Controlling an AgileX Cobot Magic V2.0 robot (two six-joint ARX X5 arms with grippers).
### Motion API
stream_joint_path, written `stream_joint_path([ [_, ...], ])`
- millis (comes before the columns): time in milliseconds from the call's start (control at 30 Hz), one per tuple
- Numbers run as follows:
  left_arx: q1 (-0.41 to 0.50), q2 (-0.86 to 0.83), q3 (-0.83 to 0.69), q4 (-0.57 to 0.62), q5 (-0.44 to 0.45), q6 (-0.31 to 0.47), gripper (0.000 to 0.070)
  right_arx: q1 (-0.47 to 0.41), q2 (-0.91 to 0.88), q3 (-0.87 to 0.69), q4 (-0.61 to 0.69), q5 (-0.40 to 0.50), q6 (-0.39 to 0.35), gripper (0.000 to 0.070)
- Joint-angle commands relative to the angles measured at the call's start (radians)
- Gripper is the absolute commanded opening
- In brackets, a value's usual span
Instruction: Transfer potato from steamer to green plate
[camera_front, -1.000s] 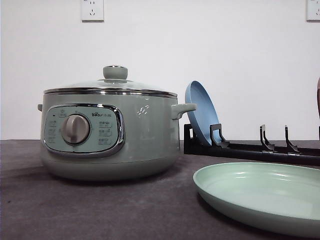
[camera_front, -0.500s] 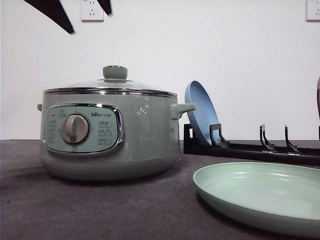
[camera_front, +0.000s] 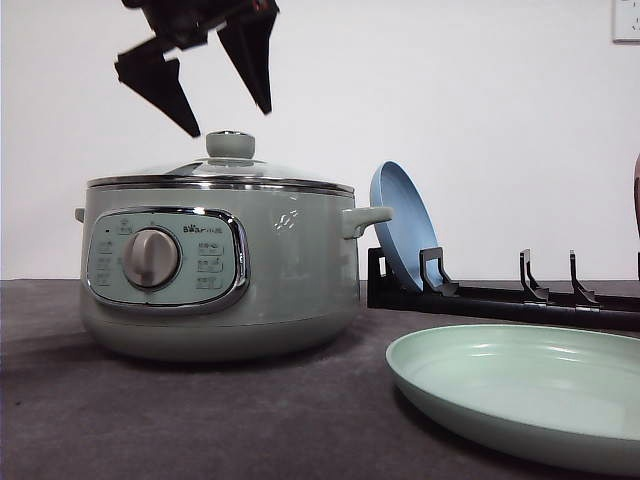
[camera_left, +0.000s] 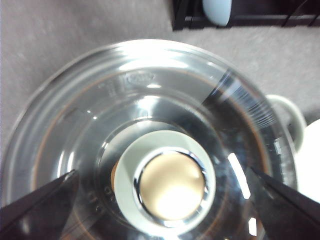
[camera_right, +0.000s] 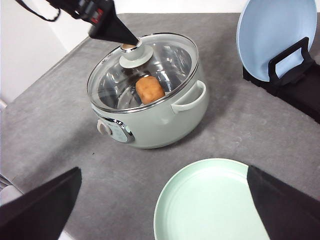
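The steamer (camera_front: 290, 270) stands at the table's left with its glass lid (camera_right: 165, 60) on. Through the glass the orange-brown potato (camera_right: 149, 89) lies inside the pot. My left gripper (camera_front: 228, 118) hangs open just above the lid knob (camera_front: 230, 145), one finger on each side of it. In the left wrist view the knob (camera_left: 170, 185) sits centred between the spread fingers (camera_left: 35, 205). The green plate (camera_front: 520, 385) lies bare at the front right. High over the table, my right gripper (camera_right: 164, 172) is open with nothing in it, above the plate's near rim (camera_right: 172, 197).
A blue plate (camera_front: 400, 225) leans upright in a black dish rack (camera_front: 500, 298) behind the green plate, right of the steamer's side handle (camera_front: 365, 217). The grey tabletop (camera_front: 200, 420) lies bare in front of the pot.
My left gripper has come down from the upper edge of the front view to just above the lid knob, staying open. The pot, lid and plates have not moved.
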Motion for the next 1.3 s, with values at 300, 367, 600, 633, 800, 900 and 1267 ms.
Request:
stream_joint_path([
  [300, -0.011, 0.052, 0.029, -0.008, -0.002, -0.002, 0.0674, 0.003, 0.005, 0.006, 0.01, 0.023, 0.001, 0.0693],
  [367, -0.013, 0.051, 0.029, -0.013, -0.002, -0.001, 0.0659, 0.003, 0.005, 0.006, 0.01, 0.032, -0.005, 0.0693],
  [600, -0.035, 0.052, 0.029, -0.009, -0.004, -0.001, 0.0623, 0.003, 0.005, 0.006, 0.01, 0.05, -0.006, 0.0693],
  [633, -0.038, 0.052, 0.029, -0.009, -0.006, -0.001, 0.0623, 0.003, 0.005, 0.006, 0.01, 0.049, -0.006, 0.0693],
  [800, -0.043, 0.054, 0.029, -0.014, -0.032, -0.001, 0.0472, 0.003, 0.005, 0.006, 0.01, 0.049, -0.006, 0.0693],
  [900, -0.044, 0.054, 0.029, -0.014, -0.033, -0.002, 0.0372, 0.003, 0.005, 0.006, 0.01, 0.049, -0.006, 0.0693],
  [1267, -0.044, 0.055, 0.029, -0.038, -0.033, -0.002, 0.0085, 0.003, 0.005, 0.006, 0.01, 0.049, -0.005, 0.0693],
])
